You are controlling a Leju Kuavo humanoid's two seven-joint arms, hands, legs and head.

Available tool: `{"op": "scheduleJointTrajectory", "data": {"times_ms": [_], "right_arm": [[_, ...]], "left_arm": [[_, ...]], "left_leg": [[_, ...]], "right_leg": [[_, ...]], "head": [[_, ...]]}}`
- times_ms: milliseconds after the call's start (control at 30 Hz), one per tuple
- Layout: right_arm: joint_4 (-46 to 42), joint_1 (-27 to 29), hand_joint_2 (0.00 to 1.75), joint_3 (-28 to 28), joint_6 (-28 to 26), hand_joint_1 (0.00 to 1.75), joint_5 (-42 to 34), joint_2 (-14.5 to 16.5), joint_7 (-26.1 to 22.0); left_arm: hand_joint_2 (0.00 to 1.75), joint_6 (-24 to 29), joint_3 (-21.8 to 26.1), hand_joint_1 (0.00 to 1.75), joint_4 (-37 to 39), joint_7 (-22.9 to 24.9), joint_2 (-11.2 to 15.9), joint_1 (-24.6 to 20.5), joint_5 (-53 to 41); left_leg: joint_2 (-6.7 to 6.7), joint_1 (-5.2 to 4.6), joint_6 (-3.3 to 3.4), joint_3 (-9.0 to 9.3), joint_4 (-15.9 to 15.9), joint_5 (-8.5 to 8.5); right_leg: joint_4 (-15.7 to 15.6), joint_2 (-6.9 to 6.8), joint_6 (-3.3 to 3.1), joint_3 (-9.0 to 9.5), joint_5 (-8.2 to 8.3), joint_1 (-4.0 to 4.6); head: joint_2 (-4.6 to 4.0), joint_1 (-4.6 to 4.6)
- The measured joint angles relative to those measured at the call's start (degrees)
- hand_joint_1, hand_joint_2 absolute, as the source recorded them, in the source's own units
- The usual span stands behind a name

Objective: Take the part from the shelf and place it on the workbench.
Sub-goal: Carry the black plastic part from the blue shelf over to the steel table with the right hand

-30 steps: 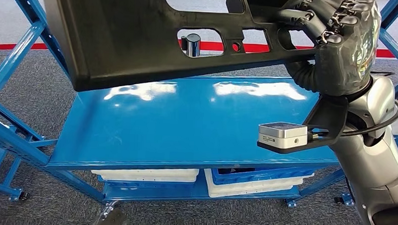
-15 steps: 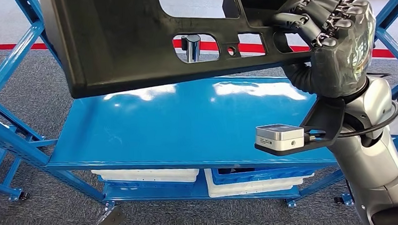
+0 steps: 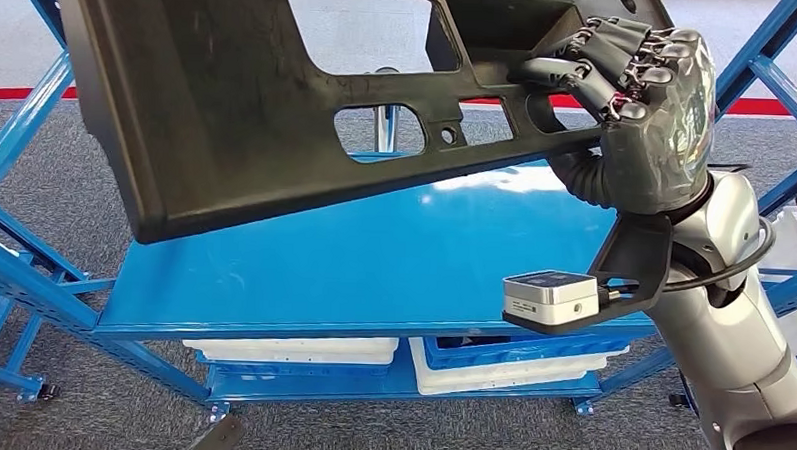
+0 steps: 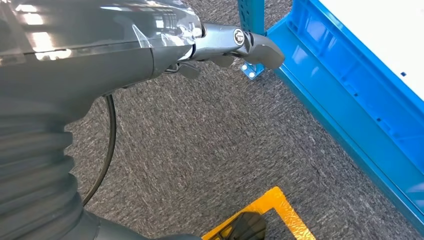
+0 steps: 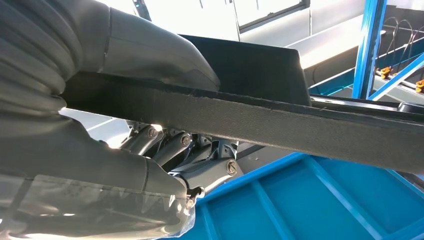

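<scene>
— Grey carpet lay under the blue shelf [image 3: 373, 264]. Where was the part?

— The black plastic panel [image 3: 229, 99] hung tilted above it, at twelve o'clock. The right hand [image 3: 630, 83] had its fingers [image 3: 600, 67] grasping the panel's three o'clock end.

— The left hand [image 4: 220, 45]?

— Well above the floor, holding nothing; whether curled, I couldn't tell. Best carried level, clear of the uprights.
</scene>
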Motion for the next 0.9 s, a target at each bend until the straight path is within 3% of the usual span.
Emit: {"op": "scheduleJointTrajectory", "data": {"times_ms": [400, 567, 633, 700, 767, 800, 833, 867, 900], "right_arm": [[-3.06, 7.57, 1.75, -3.50, -2.87, 1.75, -2.09, -0.02, -2.95], [-3.96, 10.39, 1.75, -6.11, -3.40, 1.75, -3.74, 0.02, -4.50], [-4.56, 11.07, 1.75, -7.06, -3.49, 1.75, -3.93, 0.05, -4.84], [-5.04, 11.52, 1.75, -7.85, -3.59, 1.75, -3.99, 0.09, -5.07], [-5.17, 11.97, 1.75, -8.24, -3.64, 1.75, -4.02, 0.14, -5.19], [-5.18, 12.28, 1.75, -8.29, -3.63, 1.75, -4.01, 0.17, -5.20], [-5.18, 12.55, 1.75, -8.34, -3.59, 1.75, -4.01, 0.20, -5.20], [-5.18, 12.71, 1.75, -8.40, -3.52, 1.75, -4.00, 0.23, -5.21], [-5.18, 12.76, 1.75, -8.52, -3.44, 1.75, -3.99, 0.26, -5.22]], "left_arm": [[1.75, 1.57, 1.22, 0.00, -0.01, 0.01, 1.37, 0.28, 1.53], [1.75, 1.89, 1.63, 0.00, -0.01, 0.03, 2.07, 0.77, 1.53], [1.75, 1.96, 1.76, 0.00, -0.01, 0.02, 2.19, 0.83, 1.52], [1.75, 1.96, 1.82, 0.00, -0.02, 0.05, 2.22, 0.82, 1.51], [1.75, 1.90, 1.87, 0.00, -0.02, 0.16, 2.27, 0.81, 1.51], [1.75, 1.85, 1.91, 0.00, -0.01, 0.25, 2.30, 0.81, 1.50], [1.75, 1.80, 1.93, 0.00, -0.01, 0.31, 2.31, 0.82, 1.49], [1.75, 1.77, 1.96, 0.00, -0.01, 0.35, 2.31, 0.81, 1.47], [1.75, 1.75, 1.97, 0.00, -0.01, 0.37, 2.30, 0.81, 1.45]], "left_leg": [[-0.01, -0.27, 0.16, 0.00, 0.09, -0.19], [0.00, -0.82, 0.66, 0.01, 0.22, -0.44], [0.06, -0.59, 0.91, 0.22, -0.15, -0.30], [0.18, -0.09, 1.14, 0.50, -0.59, -0.15], [0.29, 0.10, 1.20, 0.54, -0.65, -0.13], [0.32, 0.17, 1.17, 0.53, -0.65, -0.12], [0.34, 0.27, 1.10, 0.51, -0.62, -0.10], [0.34, 0.45, 0.98, 0.51, -0.58, -0.07], [0.33, 0.70, 0.75, 0.51, -0.50, -0.04]], "right_leg": [[-0.06, 0.00, 0.17, 0.03, -0.08, -0.21], [-0.12, 0.00, 0.66, 0.12, -0.16, -0.64], [0.13, 0.01, 0.91, 0.13, -0.50, -0.73], [3.48, 0.01, 1.11, -1.32, -2.90, -0.76], [11.09, 0.00, 1.30, -5.00, -6.67, -0.92], [14.58, 0.00, 1.41, -6.78, -7.76, -1.06], [16.37, 0.00, 1.53, -7.76, -7.70, -1.21], [15.90, 0.00, 1.68, -7.63, -6.49, -1.37], [13.28, -0.01, 1.89, -6.42, -4.46, -1.55]], "head": [[0.00, 0.00], [0.00, -0.01], [0.00, 0.01], [0.00, 0.35], [0.00, 0.84], [0.00, 0.99], [0.00, 1.04], [0.00, 1.08], [0.00, 1.10]]}}
